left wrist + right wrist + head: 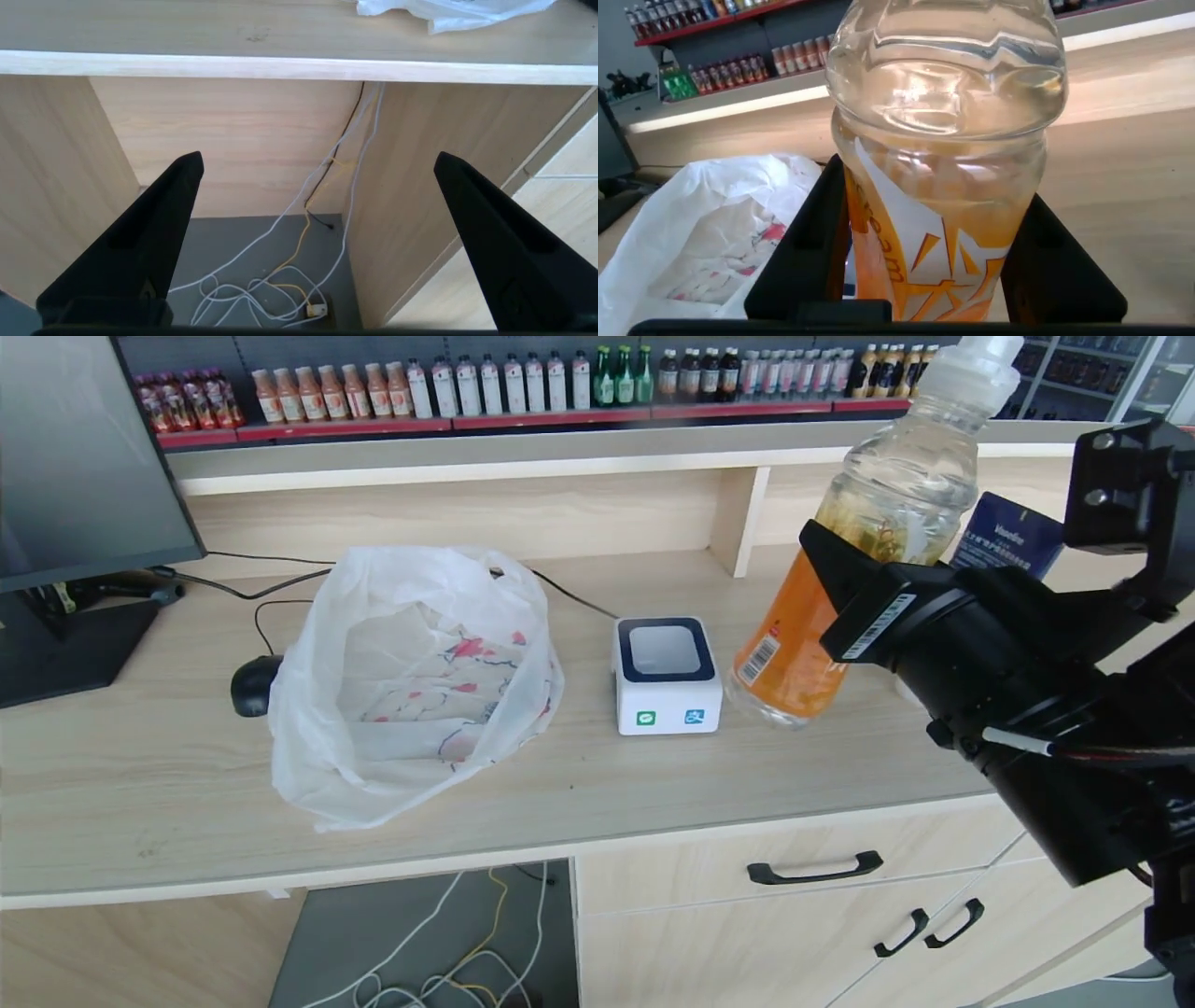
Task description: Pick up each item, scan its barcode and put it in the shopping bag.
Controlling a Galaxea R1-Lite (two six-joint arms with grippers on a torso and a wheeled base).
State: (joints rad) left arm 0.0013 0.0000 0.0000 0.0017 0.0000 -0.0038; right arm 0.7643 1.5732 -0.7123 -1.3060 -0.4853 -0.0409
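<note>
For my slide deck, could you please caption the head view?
Right gripper holds a tilted drink bottle beside the scanner, open shopping bag on the counter.

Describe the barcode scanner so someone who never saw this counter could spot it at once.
On the light wooden counter, look between the open white shopping bag and the orange drink bottle held in the right pincer. The barcode scanner is the small white box there, alone in having a dark-framed window on top and two icons on its front.

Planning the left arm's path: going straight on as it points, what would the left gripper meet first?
Probably the hanging cables, then the wooden back panel under the counter; depth is unclear.
</note>
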